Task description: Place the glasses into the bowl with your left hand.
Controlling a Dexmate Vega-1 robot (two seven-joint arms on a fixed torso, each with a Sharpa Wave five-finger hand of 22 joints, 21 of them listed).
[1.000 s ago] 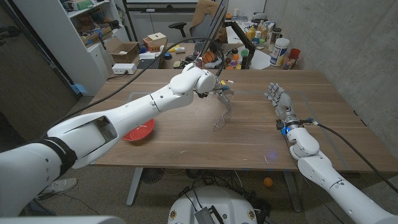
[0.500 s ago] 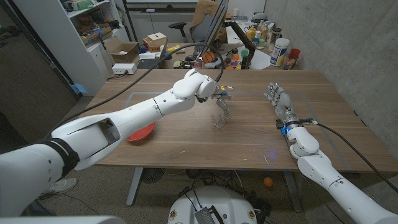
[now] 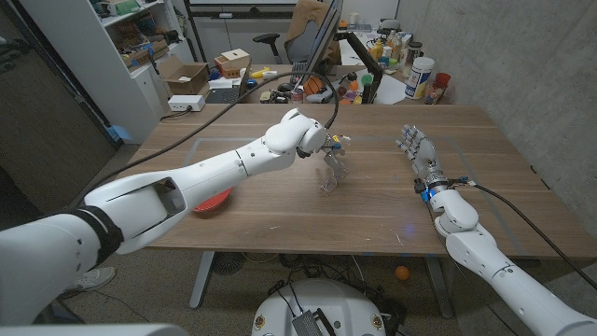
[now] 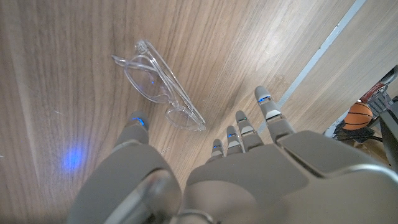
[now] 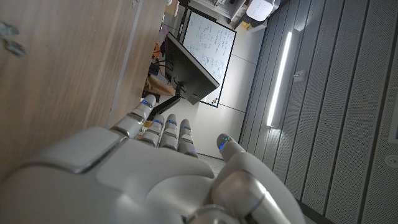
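Clear-framed glasses [image 3: 329,177] lie on the wooden table near its middle; in the left wrist view the glasses [image 4: 158,84] sit flat on the wood just beyond my fingertips. My left hand [image 3: 328,145] hovers right above them with fingers spread and nothing in its grasp; the wrist camera shows that hand [image 4: 249,174] with thumb and fingers apart on either side of the frame. The red bowl [image 3: 215,202] stands at the table's left front, partly hidden behind my left forearm. My right hand [image 3: 419,151] stands at the right of the table, fingers straight and apart, seen as the right hand [image 5: 155,168] in its wrist view.
The table's far edge [image 3: 373,105] borders a cluttered room with bottles, a white canister [image 3: 420,77], cardboard boxes [image 3: 231,63] and an office chair. Pale tape lines [image 3: 466,154] run across the tabletop. An orange ball [image 4: 361,116] lies on the floor.
My left hand has moved slightly right and down, closer over the glasses. The glasses, the bowl and my right hand have stayed put.
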